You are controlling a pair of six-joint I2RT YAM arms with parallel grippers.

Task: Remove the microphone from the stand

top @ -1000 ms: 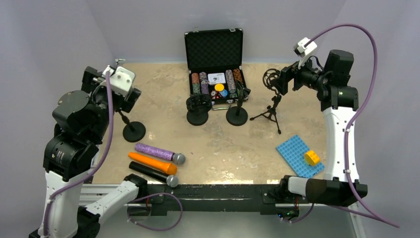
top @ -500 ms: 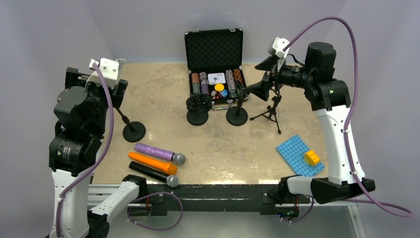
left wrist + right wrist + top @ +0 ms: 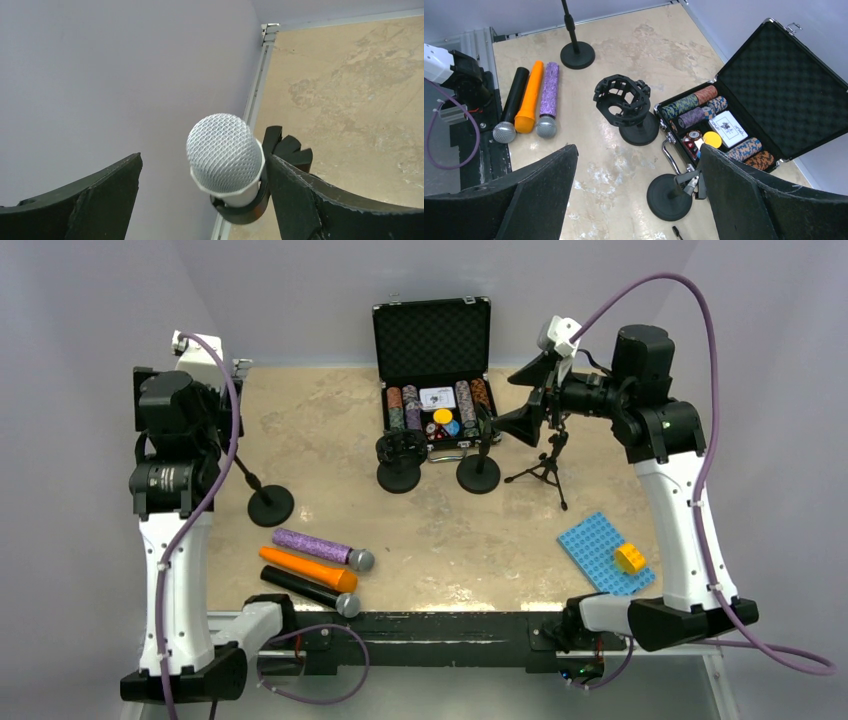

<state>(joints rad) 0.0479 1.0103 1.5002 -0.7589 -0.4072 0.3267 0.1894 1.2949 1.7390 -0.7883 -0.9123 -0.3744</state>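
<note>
Straddling the microphone [image 3: 225, 152], the left tool [image 3: 202, 197] has its fingers spread wide on either side. The microphone sits in its stand [image 3: 287, 150] clip near the left wall. The right tool [image 3: 636, 200] hangs open above the surface [image 3: 330, 430].

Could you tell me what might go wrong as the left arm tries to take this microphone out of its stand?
1. The left gripper has its jaws open either side of the microphone, at its rounded mesh head rather than its body; closing there may slip.
2. The microphone sits in the clip, and nothing holds the stand base; pulling could tip it.
3. The wall looks close beside the jaws and might be struck.
</note>
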